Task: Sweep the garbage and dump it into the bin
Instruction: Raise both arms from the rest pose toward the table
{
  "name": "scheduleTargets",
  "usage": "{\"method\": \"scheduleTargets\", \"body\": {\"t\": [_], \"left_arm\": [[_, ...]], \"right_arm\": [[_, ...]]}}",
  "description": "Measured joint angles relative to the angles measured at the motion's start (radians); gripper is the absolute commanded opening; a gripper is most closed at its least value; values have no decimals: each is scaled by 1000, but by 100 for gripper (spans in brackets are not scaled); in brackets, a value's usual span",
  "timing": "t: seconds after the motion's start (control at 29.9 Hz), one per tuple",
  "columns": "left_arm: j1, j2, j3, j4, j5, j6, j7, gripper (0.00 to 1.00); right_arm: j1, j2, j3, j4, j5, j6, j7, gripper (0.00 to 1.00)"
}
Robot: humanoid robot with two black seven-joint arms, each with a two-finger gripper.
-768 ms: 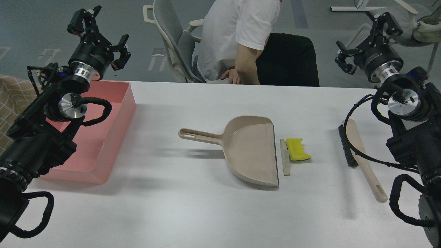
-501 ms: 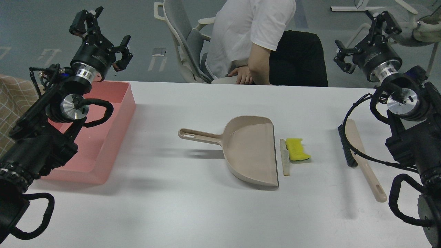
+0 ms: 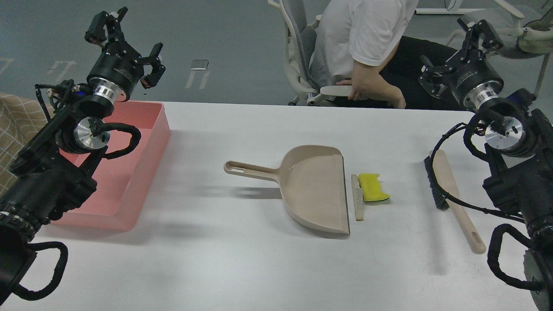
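Observation:
The yellow sponge piece and the thin grey-beige stick lie on the white table, just right of the beige dustpan's open lip. The pink bin stands at the table's left end. The beige brush with black bristles lies at the right. My left gripper is open and empty, raised above the bin's far corner. My right gripper is open and empty, raised above the table's far right edge, beyond the brush.
A person in a white shirt sits on a chair behind the table's far edge, hand near the edge. Another chair stands at the far right. A checked cloth is at the left.

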Motion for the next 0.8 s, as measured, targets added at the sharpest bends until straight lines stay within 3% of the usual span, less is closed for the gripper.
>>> {"method": "scheduleTargets", "body": {"t": [0.2, 0.33, 0.8], "left_arm": [[12, -7, 14, -38, 3, 4, 0, 98], [73, 3, 21, -130, 12, 10, 0, 98], [487, 314, 54, -811, 175, 125, 0, 95]], "right_arm": [[-28, 2, 1, 59, 0, 5, 3, 100], [-73, -10, 4, 126, 0, 5, 4, 100], [-239, -66, 14, 281, -1, 5, 5, 100]]}}
